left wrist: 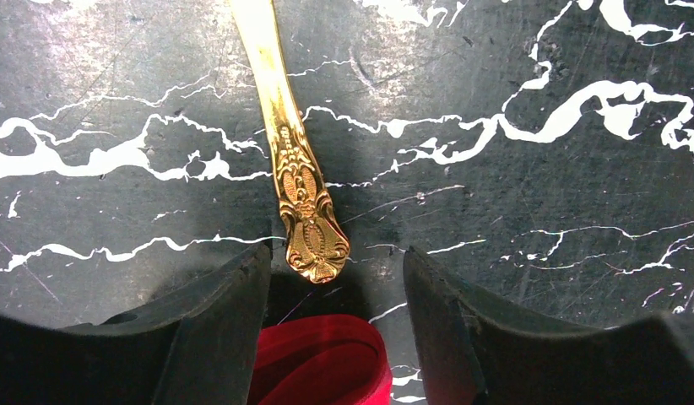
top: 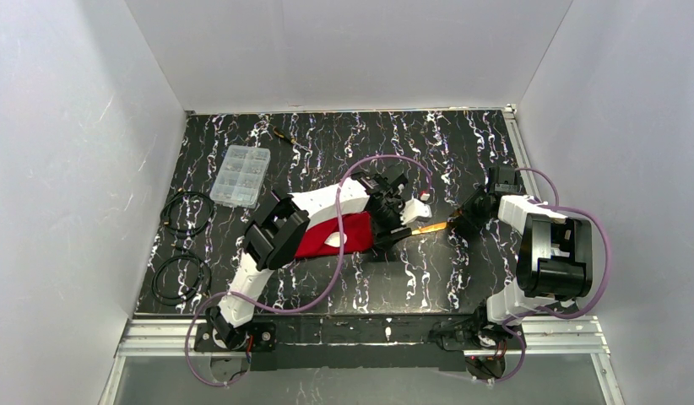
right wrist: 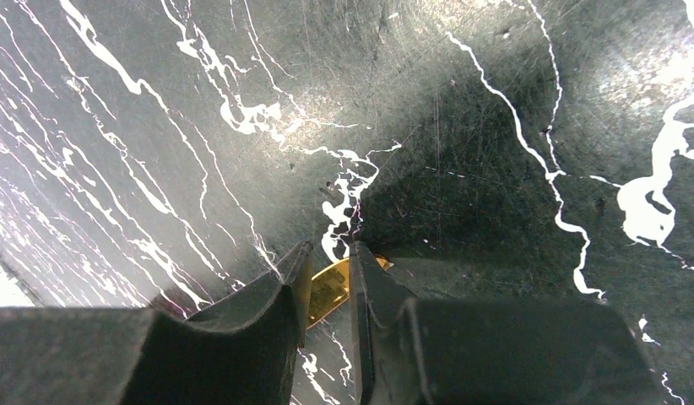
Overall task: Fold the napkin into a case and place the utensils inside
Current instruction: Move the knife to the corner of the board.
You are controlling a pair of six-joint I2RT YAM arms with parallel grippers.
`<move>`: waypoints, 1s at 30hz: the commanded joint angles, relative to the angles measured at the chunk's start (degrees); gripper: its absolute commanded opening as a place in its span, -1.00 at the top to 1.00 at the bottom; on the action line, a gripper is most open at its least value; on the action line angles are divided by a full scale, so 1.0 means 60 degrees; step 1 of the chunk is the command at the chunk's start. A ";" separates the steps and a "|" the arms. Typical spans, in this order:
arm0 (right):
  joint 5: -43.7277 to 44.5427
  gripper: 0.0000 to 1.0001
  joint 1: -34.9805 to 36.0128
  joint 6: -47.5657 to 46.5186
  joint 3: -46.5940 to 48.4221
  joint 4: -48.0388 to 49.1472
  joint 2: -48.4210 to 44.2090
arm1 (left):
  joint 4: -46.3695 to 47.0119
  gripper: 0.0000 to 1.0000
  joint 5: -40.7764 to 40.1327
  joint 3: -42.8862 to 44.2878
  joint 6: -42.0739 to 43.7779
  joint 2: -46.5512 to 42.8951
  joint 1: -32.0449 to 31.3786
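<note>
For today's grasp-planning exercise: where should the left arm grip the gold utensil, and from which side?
I'd grip the gold utensil at its ornate handle end, coming from above with jaws astride its narrow width. That end lies free between the open jaws of the left gripper; the right gripper pinches the other end.

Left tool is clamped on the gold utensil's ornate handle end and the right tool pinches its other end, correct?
Not quite. The left tool is open: in the left wrist view the ornate handle end of the gold utensil sits loose between its spread fingers, touching neither. The right tool does pinch the other end.
</note>
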 commanded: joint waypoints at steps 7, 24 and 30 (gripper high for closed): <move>0.0514 0.44 0.0013 -0.0138 -0.0305 -0.0326 -0.0153 | -0.0663 0.04 -0.0813 0.0315 -0.0138 0.1083 0.0045; 0.0346 0.52 0.0012 0.0071 -0.0275 -0.0332 -0.0532 | -0.0652 1.00 -0.0480 -0.0182 -0.0382 0.1358 -0.0385; 0.0543 0.51 0.0010 -0.0060 0.0453 -0.1189 -0.1432 | -0.0609 1.00 -0.0641 -0.0099 -0.0514 0.0962 -0.0203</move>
